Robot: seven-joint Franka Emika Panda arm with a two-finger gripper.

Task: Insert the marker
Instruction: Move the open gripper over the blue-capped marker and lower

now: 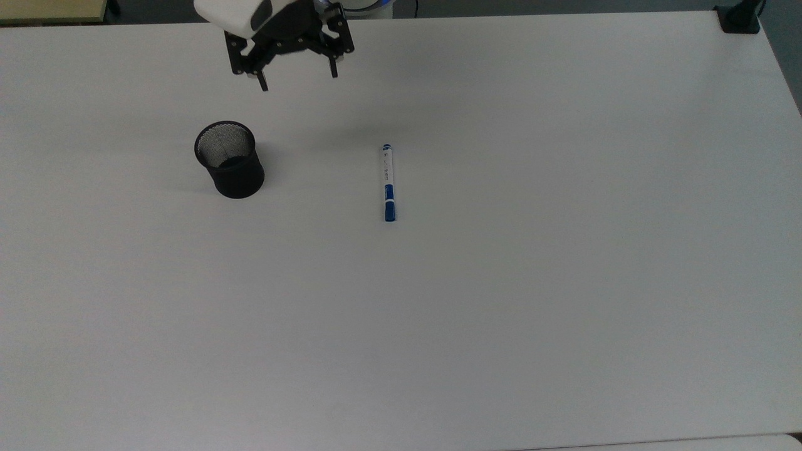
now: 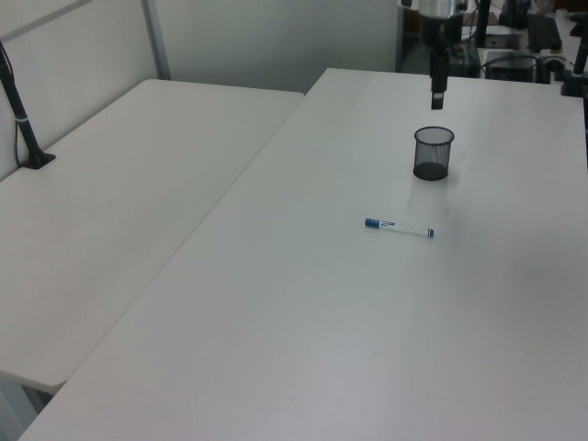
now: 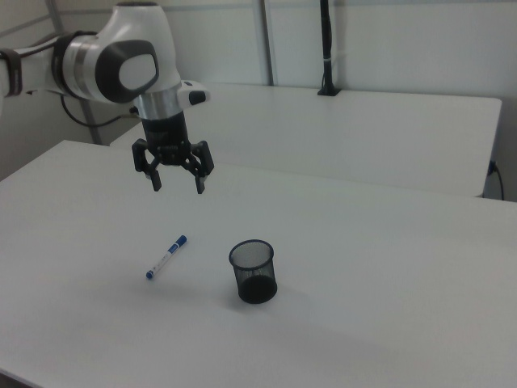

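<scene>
Marker (image 1: 388,182) lies flat on the worktop (image 1: 501,313), untouched, roughly mid-width and nearer the far edge in the top view, long axis running front to back, blue cap toward the near edge. Nothing grips it. Black mesh cup (image 1: 229,160) stands upright, well apart from the marker toward the top view's left edge; looks empty, though the mesh makes the bottom hard to read. Gripper (image 1: 297,76) hangs in the air by the far edge, jaws apart, holding nothing, clear of both cup and marker.

Progress: effectively zero. Still to do, by my read: travel over the marker, descend, grasp across the barrel, lift, carry to the cup, tip upright, drop in.
</scene>
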